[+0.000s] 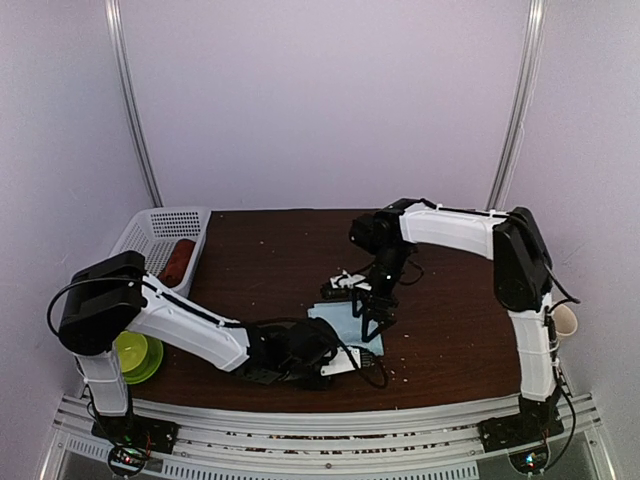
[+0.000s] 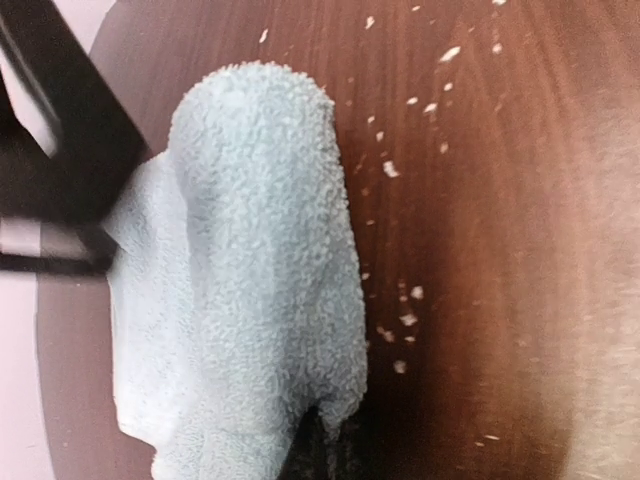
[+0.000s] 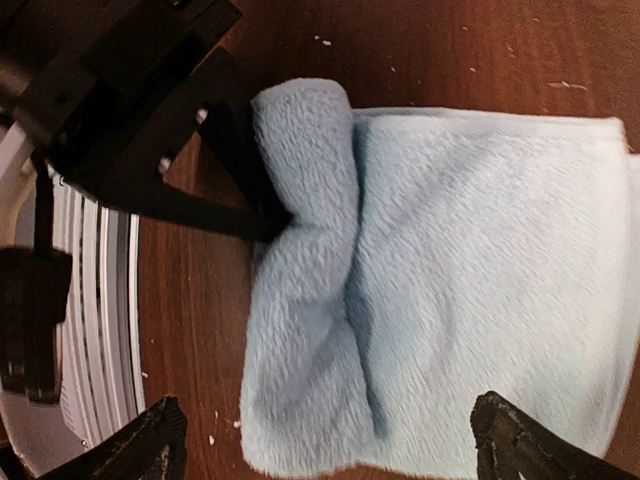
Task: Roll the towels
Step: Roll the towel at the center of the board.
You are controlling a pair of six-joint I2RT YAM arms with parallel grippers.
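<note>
Step in hand: first roll being started on the pale-blue towel [image 3: 450, 280] — near edge already turned over into a short roll [image 3: 300, 270].
Left gripper [image 1: 335, 362]: jaws closed on the rolled edge; in the left wrist view the cloth is seen bunched right at the fingertips, though the pinch itself is cut off at the frame bottom, so the hold is judged, not plainly seen.
Right gripper [image 3: 330, 445]: jaws spread wide, nothing held; both fingers [image 3: 140, 450] hang just above the towel, one to each side of it.
Towel place: flat part lies directly under the right gripper, rolled part ahead of the left gripper's tips.
Rust-red towel [image 1: 180, 258]: lying in the white basket [image 1: 150, 225], well apart from both grippers — seemingly already rolled.
How to do well: roll should be kept tight and even across its width; the flat part is best pinned by the right gripper while the roll is turned by the left.
Left arm pose: stretched low across the table [image 1: 450, 330], wrist slanted about halfway between level and straight down.
Right arm pose: elbow high, forearm reaching inward, wrist pointed down at a tilt.
</note>
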